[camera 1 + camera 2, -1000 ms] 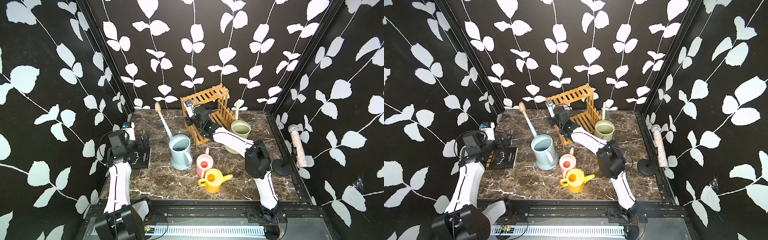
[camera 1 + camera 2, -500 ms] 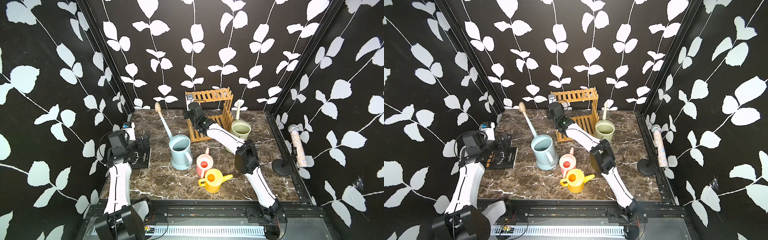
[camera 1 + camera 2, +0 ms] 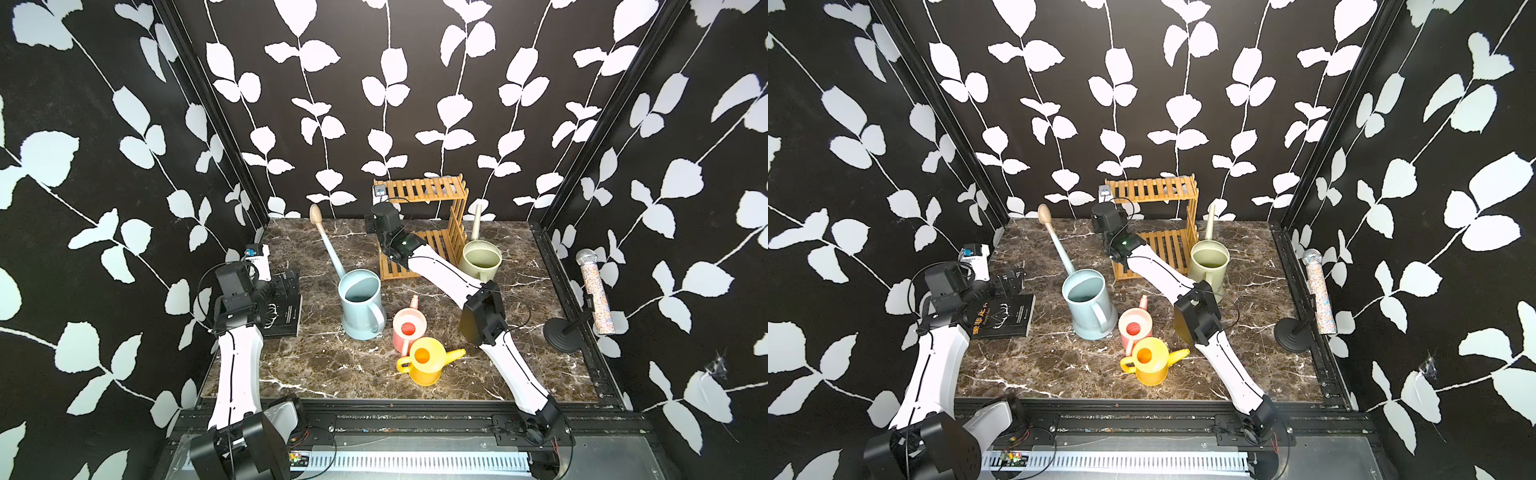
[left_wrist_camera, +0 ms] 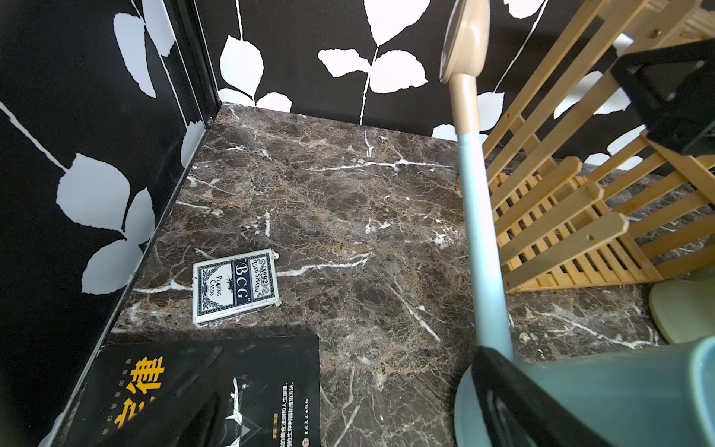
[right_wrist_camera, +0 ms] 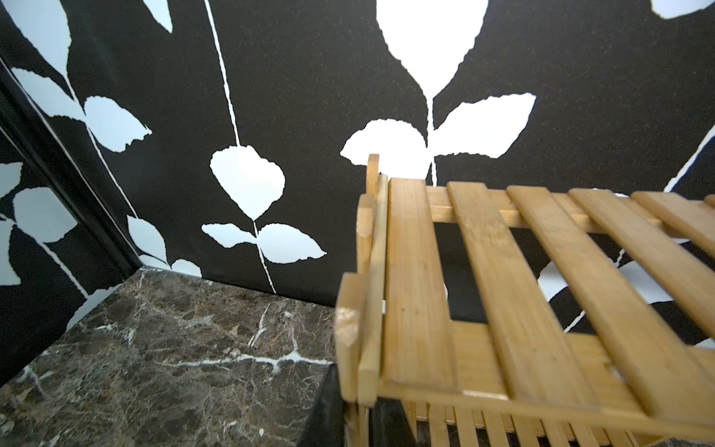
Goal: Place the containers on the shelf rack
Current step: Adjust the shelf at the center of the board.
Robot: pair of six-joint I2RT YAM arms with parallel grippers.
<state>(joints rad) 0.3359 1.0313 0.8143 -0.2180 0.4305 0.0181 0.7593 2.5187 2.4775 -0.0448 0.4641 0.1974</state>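
The shelf rack [image 3: 419, 192] stood upright at the back of the marble table [image 3: 311, 365]. The right gripper [image 5: 356, 413] was clamped narrowly on its end rail. The pale blue can [image 3: 360, 303], sage green can [image 3: 481, 262], pink can [image 3: 409, 330] and yellow can [image 3: 424, 361] stood on the table. The left gripper [image 3: 286, 281] hung wide open and empty above the black book [image 3: 286, 318].

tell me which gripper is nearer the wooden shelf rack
Right. The right gripper grips an end rail of the shelf rack; the left gripper hangs open over the black book, well away.

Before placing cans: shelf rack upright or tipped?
Upright. In both top views the shelf rack has its top tier level over the lower one, base on the marble table.
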